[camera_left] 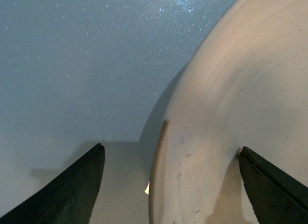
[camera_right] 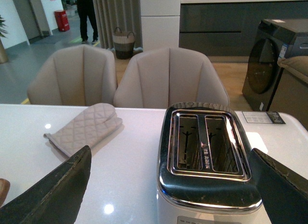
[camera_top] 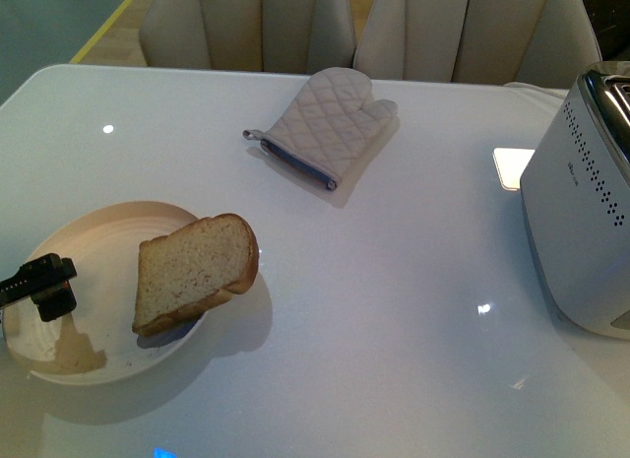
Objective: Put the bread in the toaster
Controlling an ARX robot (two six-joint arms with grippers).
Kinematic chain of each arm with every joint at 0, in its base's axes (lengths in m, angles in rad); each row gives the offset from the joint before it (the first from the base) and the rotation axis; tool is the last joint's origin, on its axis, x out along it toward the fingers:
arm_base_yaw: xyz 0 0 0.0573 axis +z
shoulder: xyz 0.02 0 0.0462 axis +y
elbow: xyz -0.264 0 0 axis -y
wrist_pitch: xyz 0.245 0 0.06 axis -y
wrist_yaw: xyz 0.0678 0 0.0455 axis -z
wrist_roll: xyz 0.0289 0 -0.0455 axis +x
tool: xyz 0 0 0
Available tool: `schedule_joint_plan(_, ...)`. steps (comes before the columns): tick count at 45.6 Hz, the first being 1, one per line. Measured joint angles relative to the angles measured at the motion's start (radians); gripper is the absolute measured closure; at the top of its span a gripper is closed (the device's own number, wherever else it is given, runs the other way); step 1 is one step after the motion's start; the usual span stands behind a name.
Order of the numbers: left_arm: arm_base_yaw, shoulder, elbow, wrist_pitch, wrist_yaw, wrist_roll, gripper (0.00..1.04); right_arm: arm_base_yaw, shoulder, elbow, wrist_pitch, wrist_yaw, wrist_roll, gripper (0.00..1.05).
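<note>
The bread [camera_top: 192, 271] is one tan slice with a brown crust, leaning tilted on the right rim of the round cream plate [camera_top: 94, 236]. My left gripper [camera_top: 49, 286] is open over the plate's left side, well left of the bread. In the left wrist view its fingers [camera_left: 72, 190] straddle the plate's rim [camera_left: 231, 113], and no bread shows there. The white toaster [camera_top: 581, 222] stands at the right edge. My right gripper [camera_right: 171, 185] is open and empty held well back from the toaster's chrome top [camera_right: 207, 151], which has two empty slots.
A quilted beige oven mitt [camera_top: 330, 123] lies at the back middle of the white table [camera_top: 394, 281] and also shows in the right wrist view [camera_right: 86, 127]. Beige chairs [camera_top: 295, 25] stand behind the table. A small white card [camera_top: 512, 167] lies beside the toaster.
</note>
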Motion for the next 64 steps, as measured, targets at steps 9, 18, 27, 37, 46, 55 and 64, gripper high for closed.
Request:
schedule_joint_plan(9, -0.018, 0.013, 0.021, 0.01, -0.001, -0.002, 0.49, 0.0, 0.0, 0.0, 0.0, 0.0, 0.0, 0.09)
schedule_joint_plan(18, -0.05, 0.019, 0.019, 0.052, -0.001, 0.034, 0.8, 0.0, 0.0, 0.0, 0.0, 0.0, 0.0, 0.09)
schedule_joint_plan(27, -0.126, 0.012, 0.017, 0.061, 0.028, 0.038, 1.0, 0.0, 0.0, 0.0, 0.0, 0.0, 0.0, 0.09)
schedule_joint_plan(37, -0.303, 0.009, 0.026, 0.041, 0.058, 0.01, 1.0, 0.0, 0.0, 0.0, 0.0, 0.0, 0.0, 0.09)
schedule_joint_plan(46, -0.419, 0.009, 0.047, 0.011, 0.072, 0.004, 1.0, 0.0, 0.0, 0.0, 0.0, 0.0, 0.0, 0.09)
schedule_joint_plan(55, -0.487, 0.015, 0.084, -0.027, 0.066, -0.048, 1.0, 0.0, 0.0, 0.0, 0.0, 0.0, 0.0, 0.09)
schedule_joint_plan(64, -0.531, 0.027, 0.111, -0.031, 0.066, -0.085, 1.0, 0.0, 0.0, 0.0, 0.0, 0.0, 0.0, 0.09)
